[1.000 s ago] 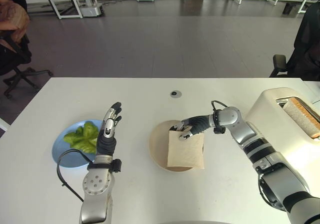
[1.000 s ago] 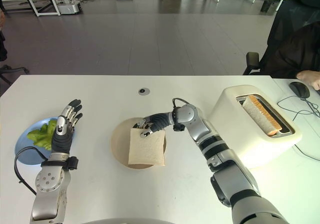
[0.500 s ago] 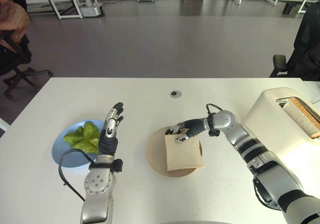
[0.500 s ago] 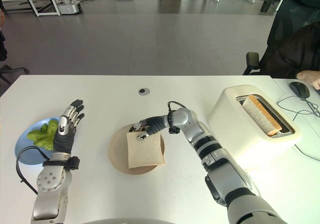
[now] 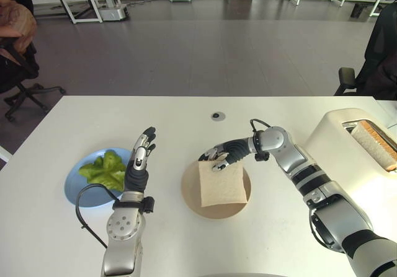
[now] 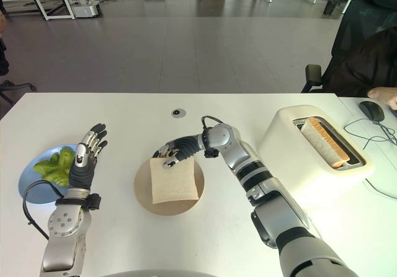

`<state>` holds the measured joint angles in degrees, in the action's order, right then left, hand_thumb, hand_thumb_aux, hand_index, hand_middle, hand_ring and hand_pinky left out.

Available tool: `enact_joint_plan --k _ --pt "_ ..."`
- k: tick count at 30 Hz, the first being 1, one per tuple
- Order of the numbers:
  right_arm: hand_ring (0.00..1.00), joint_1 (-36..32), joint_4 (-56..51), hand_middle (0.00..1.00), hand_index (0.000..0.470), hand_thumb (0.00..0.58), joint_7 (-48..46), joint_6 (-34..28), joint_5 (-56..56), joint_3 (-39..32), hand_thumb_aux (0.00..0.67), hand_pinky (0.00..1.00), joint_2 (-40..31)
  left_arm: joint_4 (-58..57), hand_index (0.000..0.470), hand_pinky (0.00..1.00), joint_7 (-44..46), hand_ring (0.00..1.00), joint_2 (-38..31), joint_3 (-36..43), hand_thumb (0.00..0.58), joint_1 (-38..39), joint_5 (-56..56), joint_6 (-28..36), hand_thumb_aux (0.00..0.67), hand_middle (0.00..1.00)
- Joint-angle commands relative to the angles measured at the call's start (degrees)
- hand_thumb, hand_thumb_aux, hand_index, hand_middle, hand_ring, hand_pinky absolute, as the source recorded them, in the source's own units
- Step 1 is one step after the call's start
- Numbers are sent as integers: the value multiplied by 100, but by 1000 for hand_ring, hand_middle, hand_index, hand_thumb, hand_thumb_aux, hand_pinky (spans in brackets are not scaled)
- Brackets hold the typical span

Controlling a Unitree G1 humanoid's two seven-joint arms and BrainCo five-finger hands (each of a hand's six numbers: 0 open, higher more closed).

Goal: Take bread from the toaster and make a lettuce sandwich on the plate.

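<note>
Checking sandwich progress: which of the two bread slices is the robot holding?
The slice on the tan plate, pinched at its top corner by the right hand; the other slice stands in the toaster, untouched.

glossy toaster [image 6: 313,173], matt table [image 6: 208,240], matt plate [image 6: 143,194]

my left hand [image 5: 138,165] is up, fingers straight and spread; right arm's stretched across to centre, right hand [image 5: 222,155] pinching the bread [image 5: 222,187]
</note>
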<state>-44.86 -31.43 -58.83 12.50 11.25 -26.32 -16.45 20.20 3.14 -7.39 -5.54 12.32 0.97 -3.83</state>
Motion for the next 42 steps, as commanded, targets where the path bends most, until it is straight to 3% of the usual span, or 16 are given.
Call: enact_joint_plan --k 1,13,14,15,21,30,32,38,42 --pt "0 295 -34 0 470 580 260 328 89 -40 670 0 31 -52 0 0 19 0 -17 20 0 -75 -43 59 0 0" --pt "0 340 -825 0 470 580 840 1029 296 -131 670 0 269 -56 0 0 58 0 -26 4 0 -118 -21 89 0 0" --pt "0 341 -890 0 308 511 890 1130 344 -156 439 0 264 -54 0 0 60 0 -27 3 0 -118 -19 90 0 0" --pt "0 333 -941 0 0 0 931 1230 378 -168 0 0 256 -52 0 0 62 0 -29 2 0 -118 -18 91 0 0" --pt "0 -87 -962 0 0 0 932 1660 267 41 0 0 220 -45 0 0 95 0 -42 11 0 -126 4 96 0 0" --pt "0 -930 -511 0 0 0 737 1349 -425 771 0 0 136 80 0 0 147 0 -308 -198 0 -268 -155 134 0 0" --pt "0 -1041 -405 0 0 0 755 1218 -546 947 0 0 72 213 0 0 139 0 -972 -504 0 -445 -884 199 0 0" --pt "0 -986 35 0 0 0 794 834 -790 1306 0 0 -119 440 0 0 711 0 -3848 -1055 0 -808 -4678 628 0 0" --pt "0 -791 361 0 0 0 785 635 -877 1387 0 0 -188 -423 0 0 1196 0 -5349 -1172 0 -657 -6064 543 0 0"
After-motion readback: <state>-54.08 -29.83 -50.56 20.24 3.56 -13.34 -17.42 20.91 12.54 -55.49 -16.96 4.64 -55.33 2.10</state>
